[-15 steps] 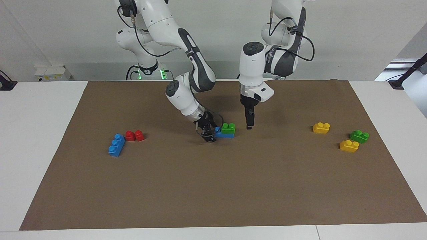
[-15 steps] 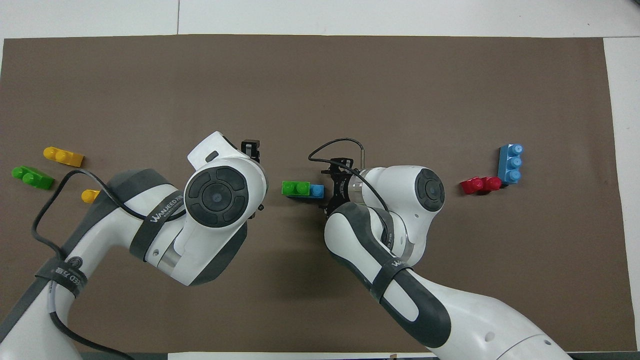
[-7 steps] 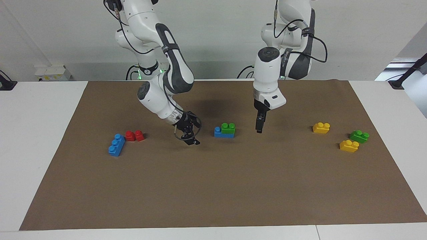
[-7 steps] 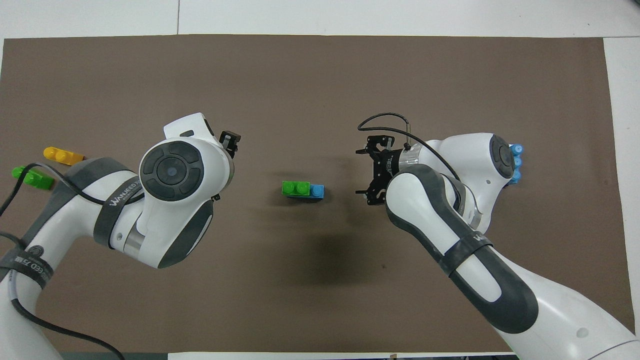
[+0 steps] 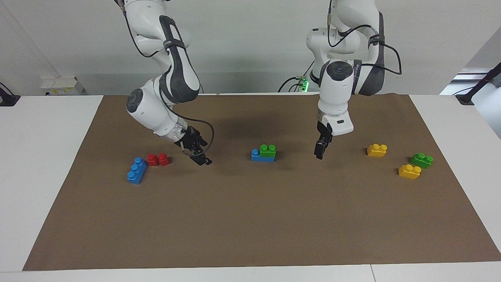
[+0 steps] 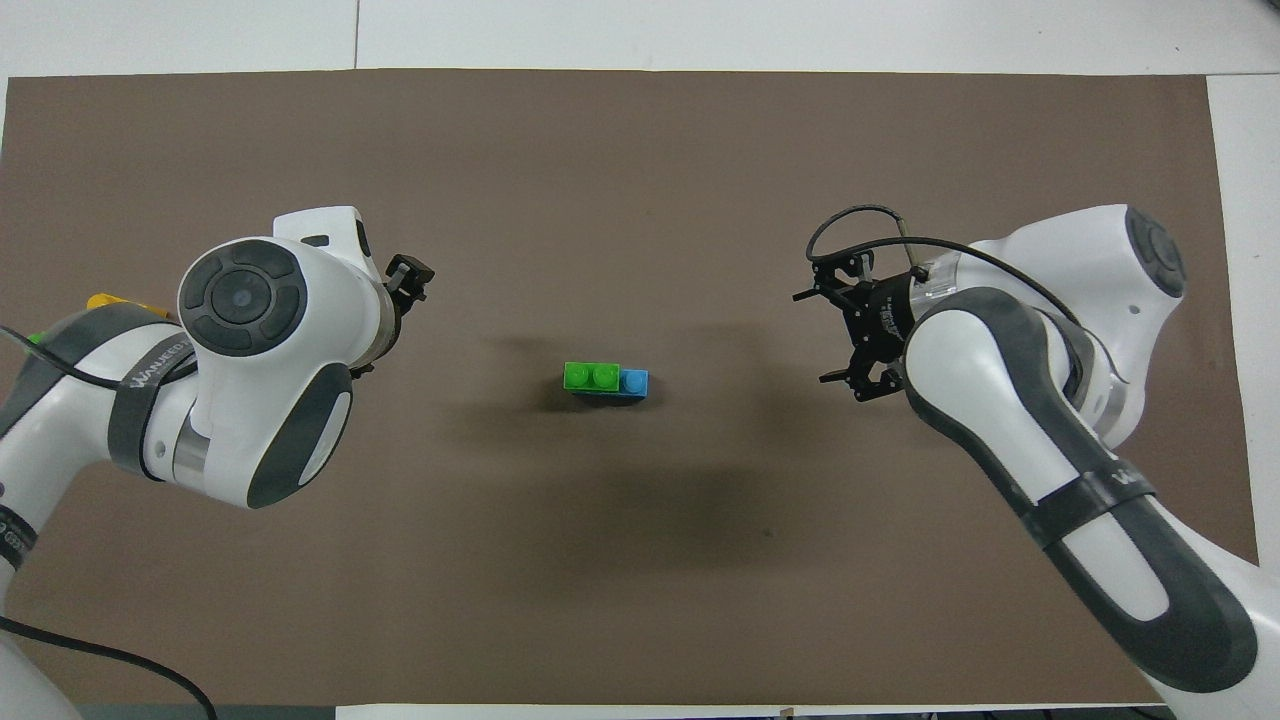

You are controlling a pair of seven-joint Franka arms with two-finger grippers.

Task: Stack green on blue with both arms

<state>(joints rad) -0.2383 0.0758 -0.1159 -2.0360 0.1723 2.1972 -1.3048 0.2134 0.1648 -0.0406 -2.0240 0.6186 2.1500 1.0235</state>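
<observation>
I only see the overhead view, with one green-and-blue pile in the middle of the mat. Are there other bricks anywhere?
Observer: Yes, a second blue brick lies toward the right arm's end.
Operator: Anything beside it?
Observer: A red brick, slightly nearer the robots.
Operator: And toward the left arm's end?
Observer: A yellow brick that you cannot see, nearer the robots than the spare green brick.

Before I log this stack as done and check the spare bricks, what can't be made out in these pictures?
- Overhead view: the right arm hides the spare blue brick and the red brick.
- Overhead view: the left arm covers the spare green brick and most of the yellow bricks.
- Both views: whether the stacked green brick is pressed fully onto its blue brick is too small to tell.
</observation>
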